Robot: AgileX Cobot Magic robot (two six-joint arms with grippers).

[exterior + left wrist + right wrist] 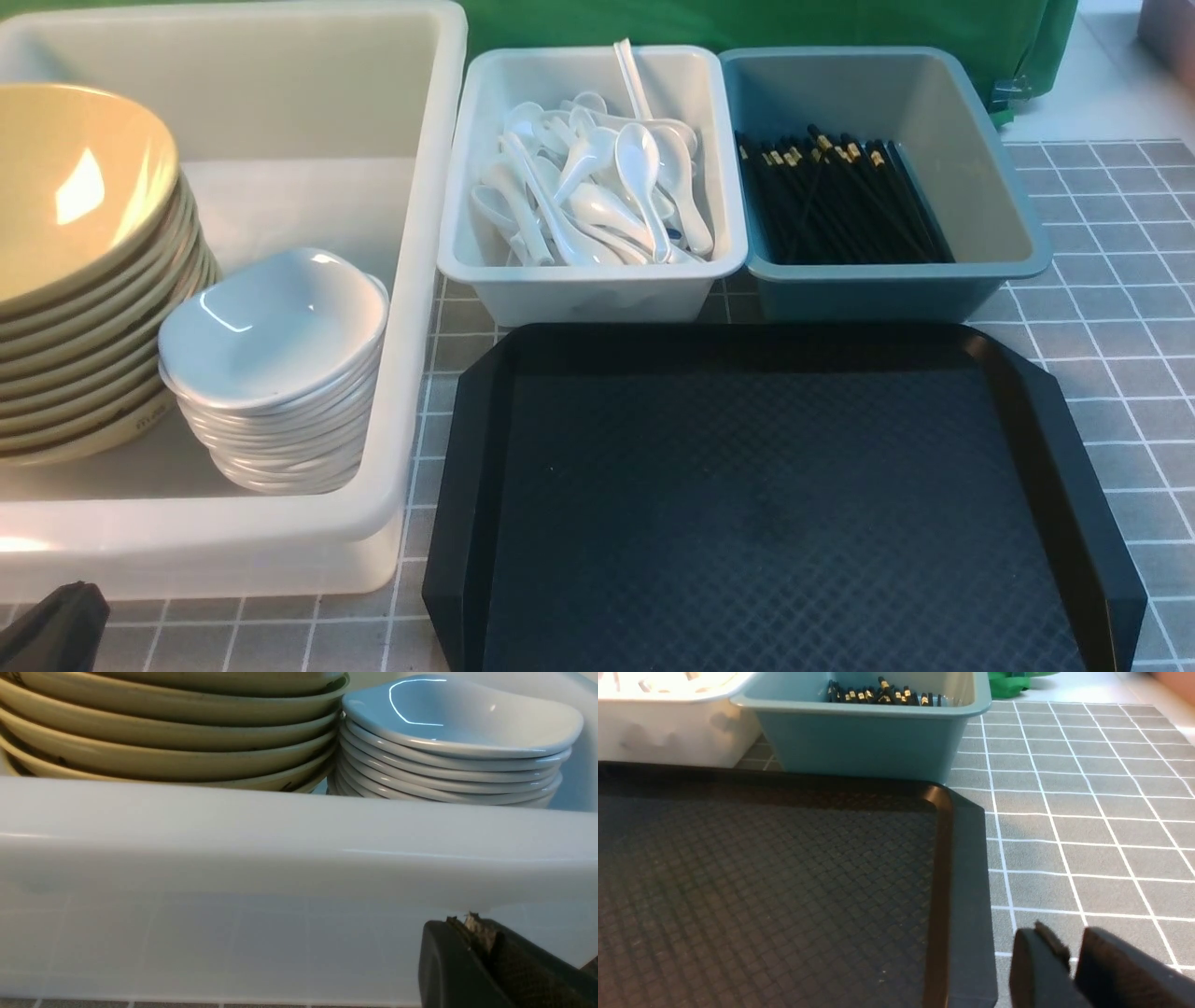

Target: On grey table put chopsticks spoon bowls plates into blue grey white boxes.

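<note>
The big white tub (425, 187) on the left holds a stack of several beige bowls (75, 177) and a stack of several white plates (271, 327). The grey-white box (597, 289) holds several white spoons (607, 187). The blue box (878, 289) holds several black chopsticks (840, 196). My left gripper (460, 919) is shut and empty, low against the tub's near wall (280, 858), with the bowls (163, 746) and plates (453, 732) showing over the rim. Its dark tip shows in the front view (51, 625). My right gripper (1064, 935) is empty, jaws almost together, over the grey table (1087, 826).
A black textured tray (775, 504) lies bare in front of the two smaller boxes; its corner (957, 807) is beside my right gripper. The blue box (868, 737) stands behind it. Green cloth (747, 23) hangs behind the boxes.
</note>
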